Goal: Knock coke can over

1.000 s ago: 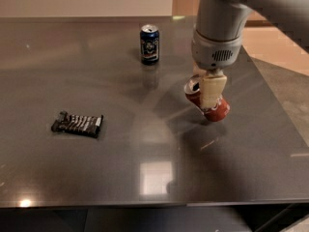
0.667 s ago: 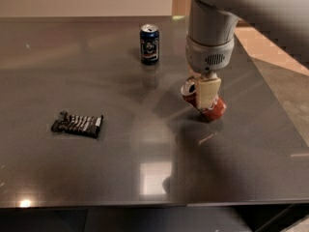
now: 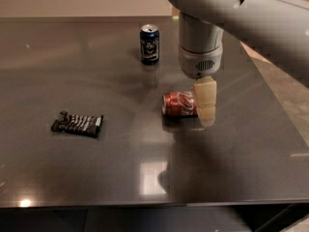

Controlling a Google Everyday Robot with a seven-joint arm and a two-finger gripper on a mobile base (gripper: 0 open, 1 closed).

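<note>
A: Coke can [image 3: 179, 104] pos?

B: Down on its side on the table [image 3: 96, 173], right of centre. Long axis runs approx left–right across the view, roughly parallel to the table's near edge.

A: Which way do the ends point?

B: One end faces view-left, twd the snack bar [image 3: 77, 124]; its rim shows as a silvery edge. Other end points view-right & is hidden behind the gripper [image 3: 205, 103]. Can't tell which end is the top. White script runs along the length, on the side facing the cam.

A: Gripper?

B: Hangs straight down from the grey wrist [image 3: 200, 52], w/ the arm [image 3: 251, 18] coming in from upper right. Its cream tip sits in front of the coke can's right end, low, near the table, w/ a faint reflection just under it. Touching the can or just beside it: can't tell. Spread or closed: can't tell either; from this angle it reads as one cream block.

A: Other stuff?

B: Blue can [image 3: 149, 43] upright, farther back & a bit left of the coke can, well apart from it. Snack bar in a dark wrapper lies flat on the left side, well apart from both cans. Bright light patch reflected on the table nr the front edge.
</note>
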